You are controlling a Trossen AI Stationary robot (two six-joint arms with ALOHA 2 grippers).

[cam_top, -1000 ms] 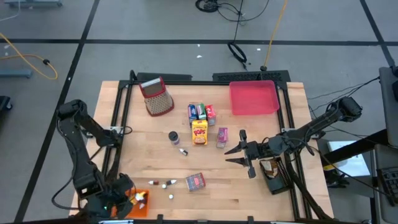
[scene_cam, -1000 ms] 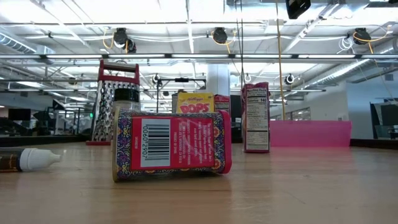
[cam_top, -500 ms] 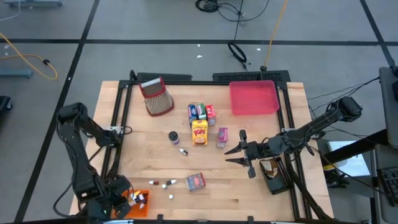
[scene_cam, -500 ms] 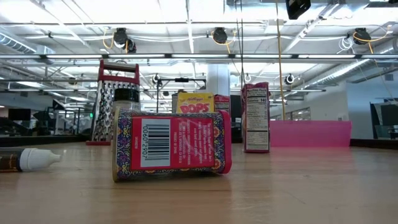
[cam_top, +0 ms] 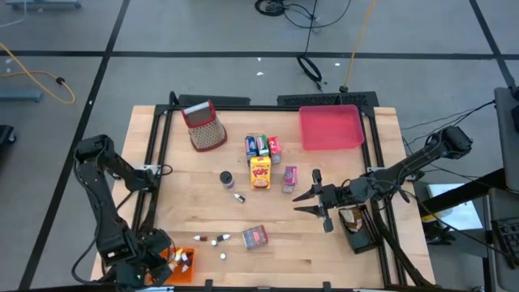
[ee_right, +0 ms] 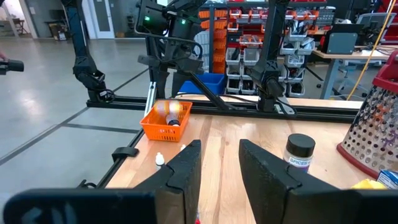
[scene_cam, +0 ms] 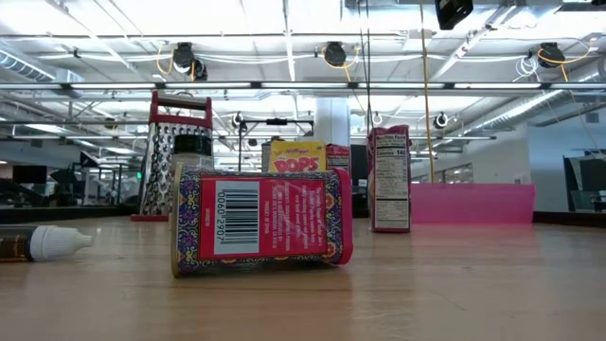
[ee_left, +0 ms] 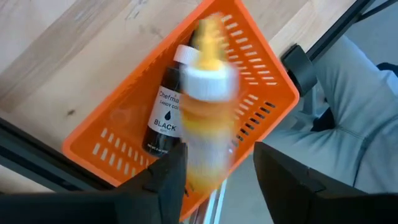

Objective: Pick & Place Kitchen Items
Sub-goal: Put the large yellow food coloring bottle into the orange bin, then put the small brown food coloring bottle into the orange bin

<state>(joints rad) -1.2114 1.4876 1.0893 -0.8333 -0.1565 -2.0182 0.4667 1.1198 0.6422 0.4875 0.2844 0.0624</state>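
My left gripper (ee_left: 217, 180) hangs open over the orange tray (ee_left: 261, 56) at the table's near left corner (cam_top: 180, 264). A yellow bottle with a white cap (ee_left: 208, 106) shows blurred between the fingers, above the tray. A black-labelled bottle (ee_left: 165, 118) lies in the tray. My right gripper (cam_top: 300, 203) stands open and level over the table's right half, holding nothing. The yellow cereal box (cam_top: 259, 172), blue, green and red packets (cam_top: 261, 146) and pink packet (cam_top: 289, 178) stand mid-table. The red box (cam_top: 255, 236) lies on its side. My left gripper points down over the orange tray with its fingers (ee_left: 168, 180) on either side of the yellow bottle's lower end (ee_left: 202, 168). The bottle is blurred, and I cannot tell whether a finger touches it.
A red-topped grater (cam_top: 204, 127) stands at the far left and a pink tray (cam_top: 331, 127) lies at the far right. A dark-capped jar (cam_top: 227, 178), a small bottle (cam_top: 238, 197) and tiny pieces (cam_top: 209, 238) lie on the wood. A black frame borders the table.
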